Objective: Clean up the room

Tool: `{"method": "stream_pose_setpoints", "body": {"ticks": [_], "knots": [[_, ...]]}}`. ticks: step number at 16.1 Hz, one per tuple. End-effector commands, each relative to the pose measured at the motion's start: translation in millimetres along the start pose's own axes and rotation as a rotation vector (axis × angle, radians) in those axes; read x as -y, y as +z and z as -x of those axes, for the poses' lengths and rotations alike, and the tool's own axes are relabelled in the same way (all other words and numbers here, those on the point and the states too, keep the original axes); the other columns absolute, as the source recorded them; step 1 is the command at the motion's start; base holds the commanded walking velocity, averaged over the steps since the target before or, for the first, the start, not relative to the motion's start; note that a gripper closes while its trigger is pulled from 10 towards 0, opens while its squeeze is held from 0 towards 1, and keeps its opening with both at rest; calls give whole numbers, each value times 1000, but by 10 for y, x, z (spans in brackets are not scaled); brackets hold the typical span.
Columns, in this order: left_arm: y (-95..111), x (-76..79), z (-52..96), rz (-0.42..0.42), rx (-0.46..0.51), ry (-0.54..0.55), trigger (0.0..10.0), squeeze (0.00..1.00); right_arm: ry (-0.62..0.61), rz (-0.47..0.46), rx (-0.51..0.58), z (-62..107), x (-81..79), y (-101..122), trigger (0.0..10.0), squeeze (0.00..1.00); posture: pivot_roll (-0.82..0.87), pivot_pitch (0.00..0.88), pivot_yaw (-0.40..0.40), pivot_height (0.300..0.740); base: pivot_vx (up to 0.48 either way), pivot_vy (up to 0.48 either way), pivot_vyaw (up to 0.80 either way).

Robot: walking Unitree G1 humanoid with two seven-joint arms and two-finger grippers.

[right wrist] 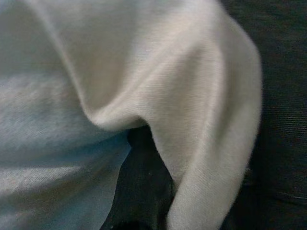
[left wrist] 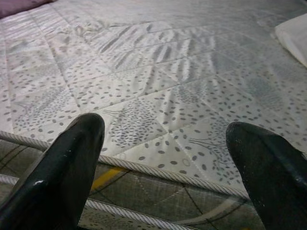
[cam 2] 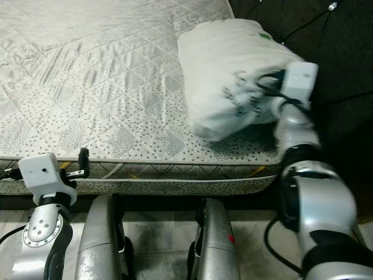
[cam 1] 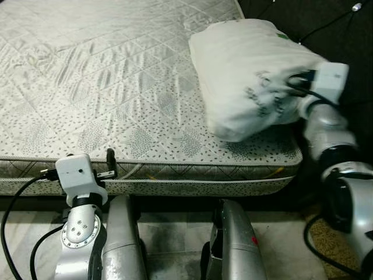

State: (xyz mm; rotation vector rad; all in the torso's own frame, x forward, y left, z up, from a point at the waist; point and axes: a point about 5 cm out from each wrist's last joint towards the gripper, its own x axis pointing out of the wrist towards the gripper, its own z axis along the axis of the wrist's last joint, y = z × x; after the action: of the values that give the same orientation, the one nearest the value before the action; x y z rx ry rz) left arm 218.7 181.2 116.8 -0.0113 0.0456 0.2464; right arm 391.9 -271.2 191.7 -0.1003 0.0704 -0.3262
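right jaws: clenched on a fold of the white pillow (cam 1: 250, 76); cloth is seen bunched around one black finger (right wrist: 139, 191) in the right wrist view
right gripper (cam 1: 298, 83): pressed into the pillow's side at about 3 o'clock of the pillow
pillow: held at the bed's near right corner, at about 1 o'clock in the head views; lower edge appears raised just off the mattress (cam 1: 93, 87), contact cannot be told for sure
left jaws: released, fingers spread wide with nothing between them
left gripper (left wrist: 168, 182): held low at about 8 o'clock, at the mattress's front edge, pointed across the quilted top
mattress: grey-white, diamond quilting, leaf print, corded piping along the front edge
floor (cam 1: 175, 233): pale tile is seen below the bed, between the robot's legs
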Motion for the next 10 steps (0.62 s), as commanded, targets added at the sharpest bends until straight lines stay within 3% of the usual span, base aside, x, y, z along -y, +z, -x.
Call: {"method": "stream_pose_setpoints", "body": {"ticks": [1, 5, 8, 10], "knots": [[3, -11, -8, -9, 4, 4, 10000, 0, -101, -13, 105, -26, 281, 267, 0, 0, 97, 54, -86, 551, 0, 0, 0], [-33, -7, 13, -16, -9, -8, 10000, 0, -103, 65, -48, 121, 449, -360, 0, 0, 88, 40, -72, 551, 0, 0, 0], [-26, -2, -29, -20, -5, -15, 10000, 0, -110, 76, -92, 195, 493, -567, 0, 0, 88, 27, -65, 551, 0, 0, 0], [-12, 7, -51, -20, 2, -21, 10000, 0, -75, 102, -119, 281, 442, -771, 0, 0, 87, 14, -65, 551, 0, 0, 0]]}}
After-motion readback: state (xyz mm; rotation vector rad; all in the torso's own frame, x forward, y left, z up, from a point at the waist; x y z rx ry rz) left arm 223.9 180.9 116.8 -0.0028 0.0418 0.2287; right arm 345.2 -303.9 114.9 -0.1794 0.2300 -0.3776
